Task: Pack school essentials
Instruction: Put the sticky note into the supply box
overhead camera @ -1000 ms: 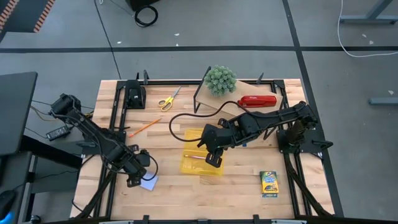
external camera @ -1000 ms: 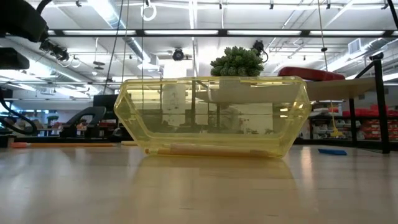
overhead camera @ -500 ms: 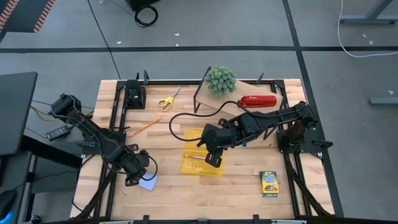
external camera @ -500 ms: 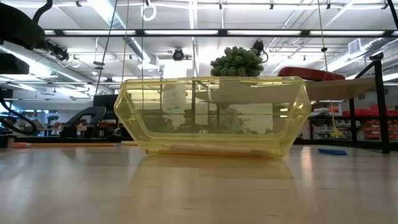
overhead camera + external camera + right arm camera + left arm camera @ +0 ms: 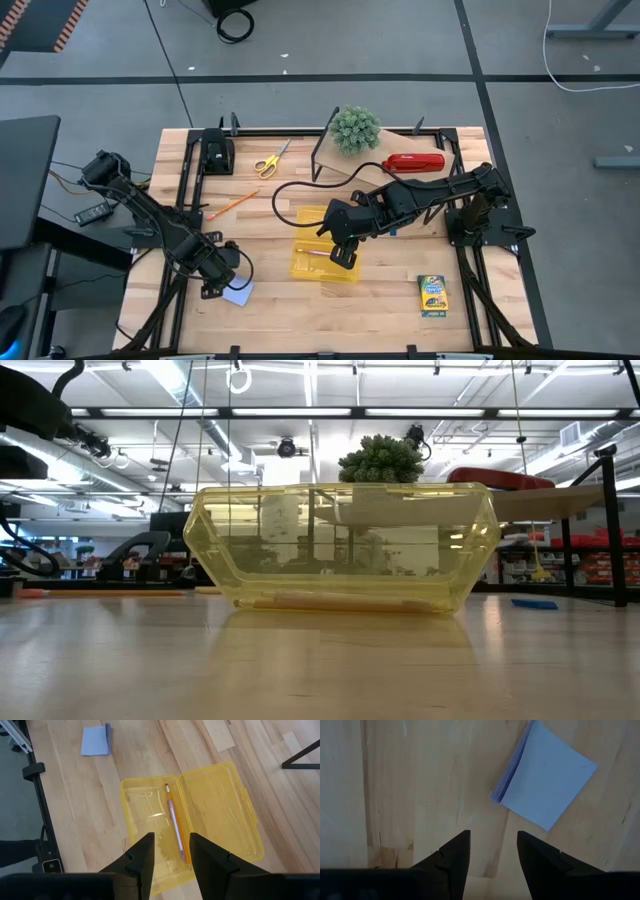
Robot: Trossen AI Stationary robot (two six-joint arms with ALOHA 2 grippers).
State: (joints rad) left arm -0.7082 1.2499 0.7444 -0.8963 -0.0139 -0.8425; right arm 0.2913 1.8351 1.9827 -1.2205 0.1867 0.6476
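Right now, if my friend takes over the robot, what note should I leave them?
Left pincer: open, empty, above the table next to the pale blue notepad.
Right pincer: open, empty, over the open yellow pencil case.
Done: an orange pencil and what looks like a pink pen lie in the case.
Left: notepad, scissors, second orange pencil, crayon box.
Leave out the red stapler and plant.

Low cam: clear yellow case (image 5: 340, 545) sits mid-table (image 5: 320, 670), open, w/ an orange pencil (image 5: 335, 601) lying flat along its bottom. Green plant (image 5: 380, 460) pokes up behind it, red stapler (image 5: 500, 479) behind to the right. Small blue eraser (image 5: 534, 603) flat on the wood toward the table's right edge. Dark arm (image 5: 35, 410) looms at upper left.
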